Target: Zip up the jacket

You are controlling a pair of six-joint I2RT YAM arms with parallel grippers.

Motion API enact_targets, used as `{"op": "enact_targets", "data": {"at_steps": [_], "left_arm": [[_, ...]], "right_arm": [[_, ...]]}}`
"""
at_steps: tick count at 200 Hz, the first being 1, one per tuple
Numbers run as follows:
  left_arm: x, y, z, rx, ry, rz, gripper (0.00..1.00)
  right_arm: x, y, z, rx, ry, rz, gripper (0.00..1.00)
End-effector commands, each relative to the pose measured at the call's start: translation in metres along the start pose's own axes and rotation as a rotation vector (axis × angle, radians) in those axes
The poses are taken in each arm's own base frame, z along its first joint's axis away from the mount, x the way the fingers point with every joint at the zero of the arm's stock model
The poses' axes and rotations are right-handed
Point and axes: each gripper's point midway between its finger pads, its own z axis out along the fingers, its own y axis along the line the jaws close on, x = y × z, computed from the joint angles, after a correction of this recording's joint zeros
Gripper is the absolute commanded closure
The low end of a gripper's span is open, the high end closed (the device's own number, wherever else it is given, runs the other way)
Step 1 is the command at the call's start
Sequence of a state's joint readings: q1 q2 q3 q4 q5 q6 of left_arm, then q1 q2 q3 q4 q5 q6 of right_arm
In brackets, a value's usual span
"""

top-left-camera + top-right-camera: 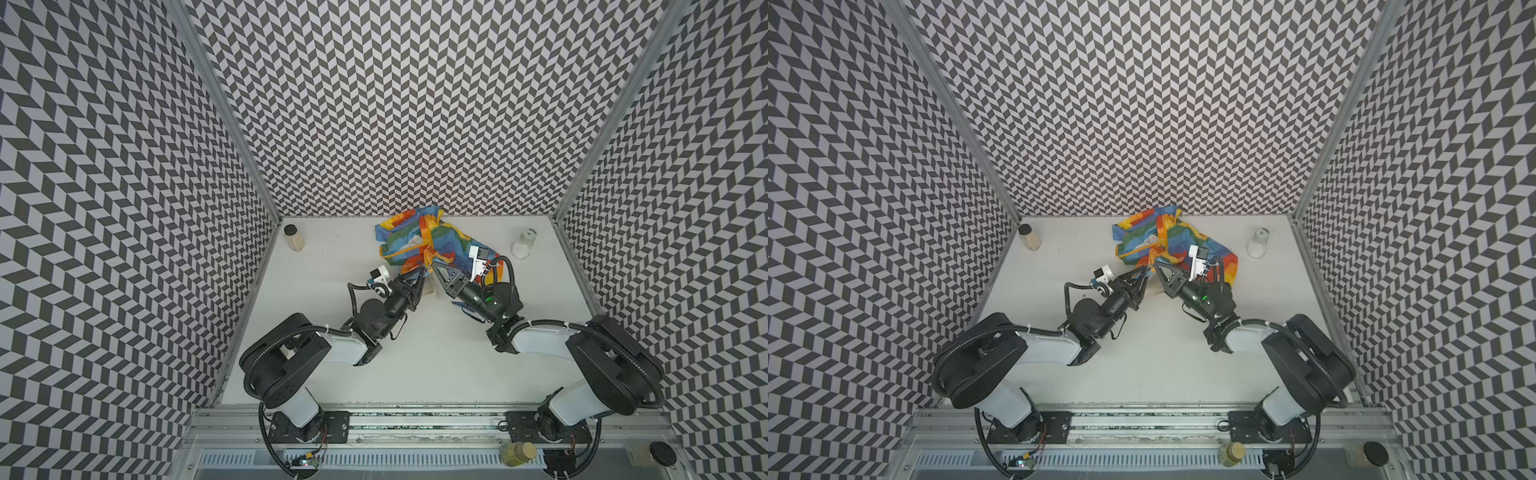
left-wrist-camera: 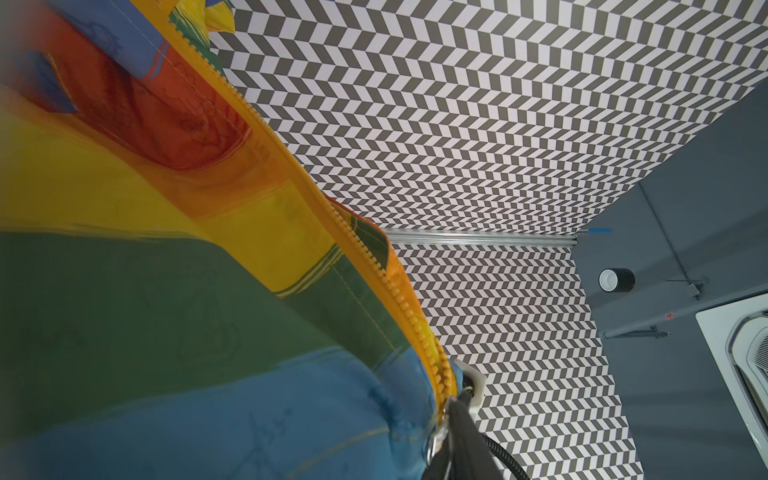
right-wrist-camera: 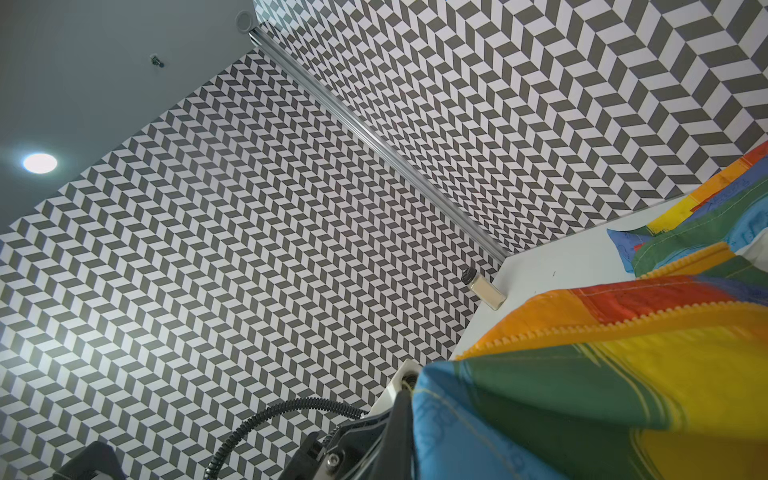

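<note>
The jacket (image 1: 440, 241) lies bunched at the back middle of the table (image 1: 415, 365) in both top views. The right gripper (image 1: 434, 266) pinches its near edge. Whether the left gripper (image 1: 420, 276) grips anything, I cannot tell. Left wrist view: the slack zipper (image 2: 374, 266) could misfeed. Right wrist view: the teeth rows (image 3: 582, 326) run apart, and the sagging jacket may snag them.

Had black joints and white shells on the left arm (image 1: 345, 345) and the right arm (image 1: 536, 341); carried ribbed black cables (image 1: 291, 332); showed a small green light (image 1: 489, 298).
</note>
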State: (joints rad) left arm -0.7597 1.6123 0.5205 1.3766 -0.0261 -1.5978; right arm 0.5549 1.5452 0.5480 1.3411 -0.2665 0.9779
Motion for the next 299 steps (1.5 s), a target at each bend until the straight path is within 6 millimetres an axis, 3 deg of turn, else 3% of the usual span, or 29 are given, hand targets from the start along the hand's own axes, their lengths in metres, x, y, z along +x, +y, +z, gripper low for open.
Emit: {"op": "enact_targets", "data": {"at_steps": [1,31,110,154,200,299], "left_arm": [[0.000,-0.015,0.003,0.055,0.000,0.000,0.65],[0.006,-0.011,0.004,0.045,0.013,-0.009,0.56],[0.014,-0.013,0.011,0.057,0.029,-0.024,0.53],[0.010,-0.019,0.017,0.075,0.010,-0.024,0.55],[-0.002,-0.020,0.014,0.075,-0.023,-0.011,0.59],[-0.005,-0.029,0.009,0.092,-0.040,0.006,0.67]], "right_arm": [[-0.011,0.031,0.001,-0.104,-0.031,-0.016,1.00],[-0.011,0.032,0.002,-0.108,-0.027,-0.009,1.00],[-0.010,0.033,0.002,-0.112,-0.023,-0.009,1.00],[-0.007,0.031,0.000,-0.108,-0.011,0.000,1.00],[-0.009,0.036,-0.003,-0.115,-0.018,-0.003,1.00],[-0.010,0.039,-0.006,-0.122,-0.020,0.000,1.00]]}}
